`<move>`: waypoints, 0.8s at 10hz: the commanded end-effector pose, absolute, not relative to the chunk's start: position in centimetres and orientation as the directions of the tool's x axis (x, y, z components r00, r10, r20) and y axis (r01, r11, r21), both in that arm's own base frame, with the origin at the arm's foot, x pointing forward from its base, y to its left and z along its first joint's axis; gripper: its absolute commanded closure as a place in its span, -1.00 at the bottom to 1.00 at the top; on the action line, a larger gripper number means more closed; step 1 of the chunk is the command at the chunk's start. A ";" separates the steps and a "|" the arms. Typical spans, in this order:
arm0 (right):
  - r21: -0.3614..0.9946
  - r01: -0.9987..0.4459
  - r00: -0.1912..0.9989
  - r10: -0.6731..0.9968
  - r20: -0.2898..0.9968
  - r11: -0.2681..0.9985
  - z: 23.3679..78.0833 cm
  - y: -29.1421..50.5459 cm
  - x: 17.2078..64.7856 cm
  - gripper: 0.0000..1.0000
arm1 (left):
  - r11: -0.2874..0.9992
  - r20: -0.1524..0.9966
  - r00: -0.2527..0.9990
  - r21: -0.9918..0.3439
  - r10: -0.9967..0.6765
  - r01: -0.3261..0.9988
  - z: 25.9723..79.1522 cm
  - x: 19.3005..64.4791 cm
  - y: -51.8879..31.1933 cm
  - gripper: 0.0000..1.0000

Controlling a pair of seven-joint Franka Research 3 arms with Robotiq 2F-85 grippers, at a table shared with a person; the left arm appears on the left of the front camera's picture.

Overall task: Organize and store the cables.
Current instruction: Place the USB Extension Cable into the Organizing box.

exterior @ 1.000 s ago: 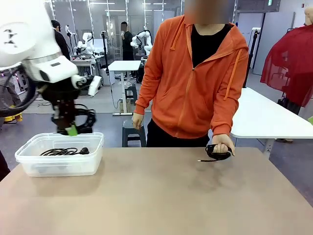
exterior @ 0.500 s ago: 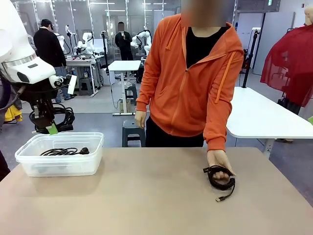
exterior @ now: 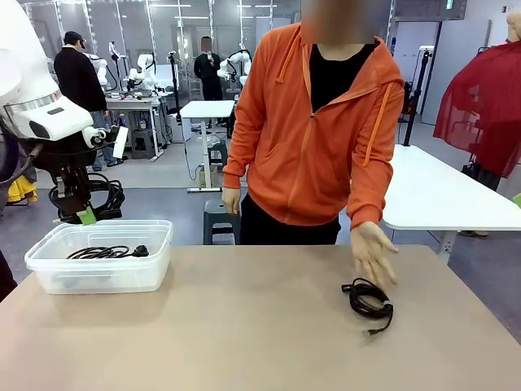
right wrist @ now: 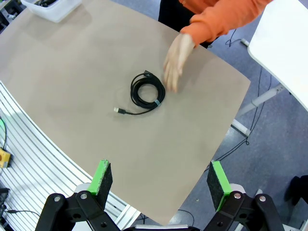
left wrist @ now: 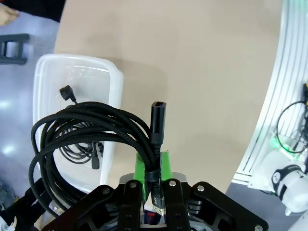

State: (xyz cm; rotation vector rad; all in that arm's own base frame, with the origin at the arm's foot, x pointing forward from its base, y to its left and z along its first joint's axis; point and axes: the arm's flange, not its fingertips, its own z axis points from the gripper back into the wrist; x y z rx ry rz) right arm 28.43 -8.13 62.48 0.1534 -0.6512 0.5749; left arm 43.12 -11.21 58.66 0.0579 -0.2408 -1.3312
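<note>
My left gripper (exterior: 82,214) is shut on a coiled black cable (exterior: 85,195) and holds it in the air above a clear plastic bin (exterior: 106,275). In the left wrist view the bundle (left wrist: 82,127) hangs left of the gripper (left wrist: 153,166), one plug pointing up. Another thin black cable (exterior: 106,252) lies inside the bin (left wrist: 45,82). A third coiled cable (exterior: 370,300) rests on the table at the right, with the person's open hand (exterior: 373,252) just above it. High up on the near side of that cable (right wrist: 147,91), my right gripper (right wrist: 161,177) stands open and holds nothing.
The person in an orange hoodie stands at the far side of the tan table (exterior: 244,326). The bin (right wrist: 50,7) sits at the table's left end. A white table (exterior: 440,195) stands behind on the right.
The person set the coiled cable down on the table and lifted the hand off it. My left arm moved left with its cable and is moving now.
</note>
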 end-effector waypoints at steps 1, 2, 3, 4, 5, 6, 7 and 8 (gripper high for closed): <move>-0.043 -0.552 0.645 0.459 0.611 0.833 62.4 -8.2 28.3 -1.00 | 0.268 0.180 0.235 0.187 -0.955 0.945 58.8 46.4 -9.7 0.72; -0.043 -0.552 0.645 0.459 0.611 0.833 62.4 -8.2 28.3 -1.00 | 0.283 0.134 0.258 0.223 -0.957 0.933 58.2 48.9 -8.4 0.72; -0.043 -0.552 0.645 0.459 0.611 0.833 62.4 -8.2 28.3 -1.00 | 0.293 0.105 0.276 0.230 -0.955 0.928 56.8 52.2 -7.1 0.72; -0.043 -0.552 0.645 0.459 0.611 0.833 62.4 -8.2 28.3 -1.00 | 0.305 0.098 0.290 0.229 -0.952 0.924 55.7 54.5 -6.3 0.72; -0.043 -0.552 0.645 0.459 0.611 0.833 62.4 -8.2 28.3 -1.00 | 0.308 0.149 0.281 0.203 -0.948 0.930 54.8 56.6 -5.7 0.72; -0.043 -0.552 0.645 0.459 0.611 0.833 62.4 -8.2 28.3 -1.00 | 0.325 0.130 0.304 0.201 -0.944 0.924 53.8 58.6 -5.0 0.72; -0.043 -0.552 0.645 0.459 0.611 0.833 62.4 -8.2 28.3 -1.00 | 0.325 0.137 0.304 0.178 -0.943 0.929 52.0 60.9 -4.6 0.72; -0.043 -0.552 0.645 0.459 0.611 0.833 62.4 -8.2 28.3 -1.00 | 0.336 0.133 0.318 0.151 -0.939 0.930 50.8 62.0 -4.4 0.72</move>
